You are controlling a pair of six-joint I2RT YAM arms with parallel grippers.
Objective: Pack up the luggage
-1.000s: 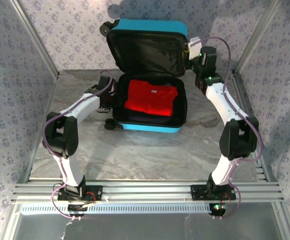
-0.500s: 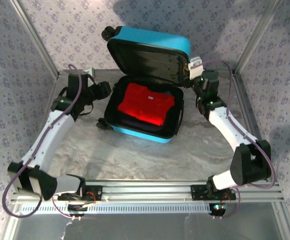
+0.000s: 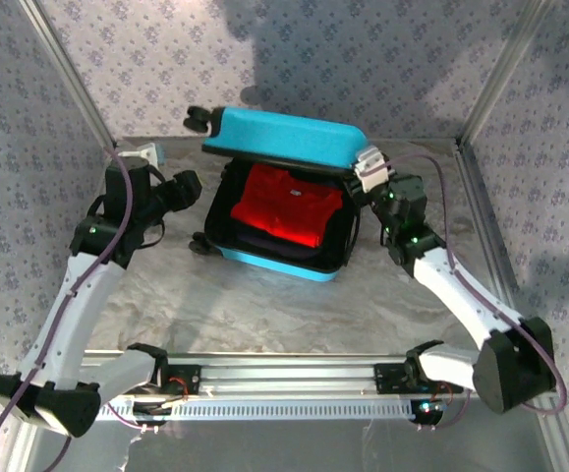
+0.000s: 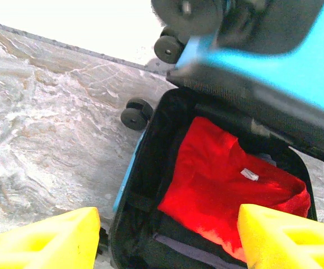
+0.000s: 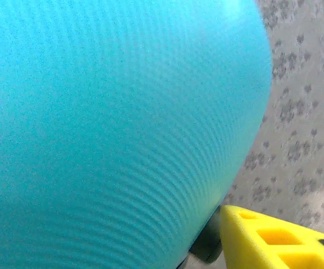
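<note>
Left tool [image 4: 167, 218] gapes empty beside the suitcase [image 3: 274, 262] near the table's [image 3: 264, 305] far edge; right tool [image 3: 374, 169] sits at the half-lowered lid [image 3: 289, 133], and I cannot tell its grip. Unsupported, the lid may drop and pinch the red shirt [image 3: 289, 202]

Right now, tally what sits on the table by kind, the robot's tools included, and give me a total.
Turquoise luggage: 1
Red garment, lying inside the luggage: 1
Tools: 2, the left tool and the right tool
Total: 4
</note>
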